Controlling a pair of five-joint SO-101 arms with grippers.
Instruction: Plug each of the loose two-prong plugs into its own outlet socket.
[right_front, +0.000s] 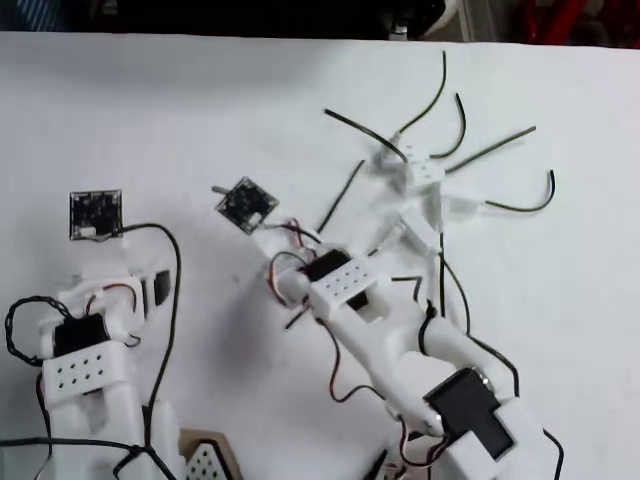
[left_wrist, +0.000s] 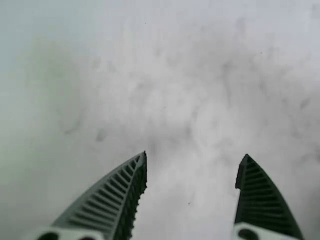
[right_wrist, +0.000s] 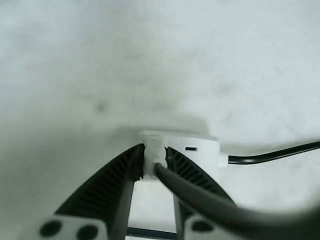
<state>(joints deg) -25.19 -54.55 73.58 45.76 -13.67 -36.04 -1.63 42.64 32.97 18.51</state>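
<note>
Two grippers: your left gripper (left_wrist: 194, 156) hangs spread over bare table (left_wrist: 160, 75). Your right gripper (right_wrist: 154, 149) pinches a white plug (right_wrist: 150, 164) mid-table, against a socket (right_wrist: 197, 149). Other corded pieces (right_front: 420, 175) lie beyond.

White table (right_front: 150, 120), faintly smudged; dark clutter (right_front: 300, 15) beyond its far edge.

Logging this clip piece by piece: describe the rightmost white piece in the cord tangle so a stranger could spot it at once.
On the white table, look far right, where white pieces and black cords lie tangled. The piece sits on that tangle's right edge. Only its cord runs out sideways to the right and ends in an upturned hook.
</note>
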